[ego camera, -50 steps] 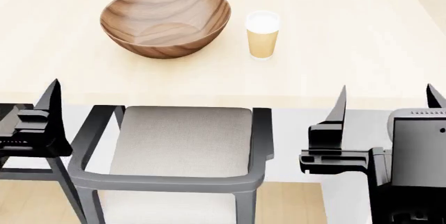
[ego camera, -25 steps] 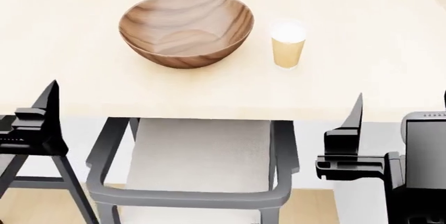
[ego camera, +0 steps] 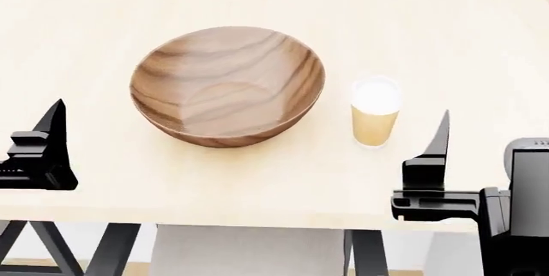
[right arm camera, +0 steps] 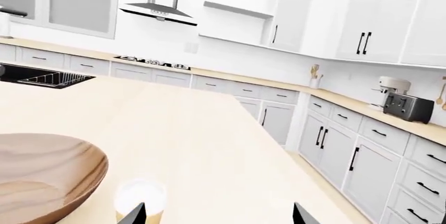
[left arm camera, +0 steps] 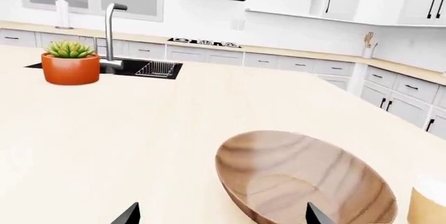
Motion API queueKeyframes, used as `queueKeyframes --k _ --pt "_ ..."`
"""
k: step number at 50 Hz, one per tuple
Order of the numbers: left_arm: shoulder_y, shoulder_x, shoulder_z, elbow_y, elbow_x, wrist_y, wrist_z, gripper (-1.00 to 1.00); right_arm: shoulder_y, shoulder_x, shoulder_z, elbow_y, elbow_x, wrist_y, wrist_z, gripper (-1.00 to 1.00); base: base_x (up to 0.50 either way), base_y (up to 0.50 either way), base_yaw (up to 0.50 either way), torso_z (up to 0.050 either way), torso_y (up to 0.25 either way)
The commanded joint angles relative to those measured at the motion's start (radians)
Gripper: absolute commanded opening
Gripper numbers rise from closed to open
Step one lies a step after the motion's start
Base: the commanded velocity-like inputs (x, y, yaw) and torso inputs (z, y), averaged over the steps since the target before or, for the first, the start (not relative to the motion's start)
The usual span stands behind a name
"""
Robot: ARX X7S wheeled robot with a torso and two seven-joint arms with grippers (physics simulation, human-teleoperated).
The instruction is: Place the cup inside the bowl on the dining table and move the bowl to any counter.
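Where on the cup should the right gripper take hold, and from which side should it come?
Grip the cup around its tan side wall, below the white lid, coming in level from the table's near edge. It stands upright and clear of the bowl, so both flanks are free, and the open right gripper sits just short of it. The wall narrows downward, so a hold nearer the lid probably slips less.

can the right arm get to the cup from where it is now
Probably yes. The cup stands upright on the dining table, apart from the bowl, with bare tabletop between it and the open right gripper.
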Motion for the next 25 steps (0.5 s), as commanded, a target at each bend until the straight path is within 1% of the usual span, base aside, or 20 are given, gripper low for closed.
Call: queueKeyframes --k 1,5,17,22,25 --pt "0.001 0.002 0.001 -0.010 0.013 0.019 -0.004 1.00 0.005 0.006 0.003 -0.002 0.006 0.006 -0.011 1.00 0.48 0.00 0.00 0.000 0.000" --pt "0.014 -0.004 -0.011 -0.014 0.012 0.032 0.001 1.00 0.016 0.006 0.013 -0.019 0.026 0.034 -0.025 1.00 0.48 0.00 0.00 0.000 0.000" --pt "0.019 -0.009 -0.023 -0.008 -0.003 0.027 -0.006 1.00 0.007 0.004 0.011 -0.021 0.031 0.032 -0.021 1.00 0.47 0.00 0.00 0.000 0.001" --pt "0.014 -0.012 -0.022 -0.010 -0.003 0.028 -0.013 1.00 0.009 0.006 0.016 -0.027 0.035 0.039 -0.021 1.00 0.41 0.00 0.00 0.000 0.002" --pt "0.014 -0.012 -0.020 -0.012 -0.002 0.032 -0.014 1.00 0.013 0.008 0.021 -0.036 0.039 0.049 -0.021 1.00 0.26 0.00 0.00 0.000 0.000"
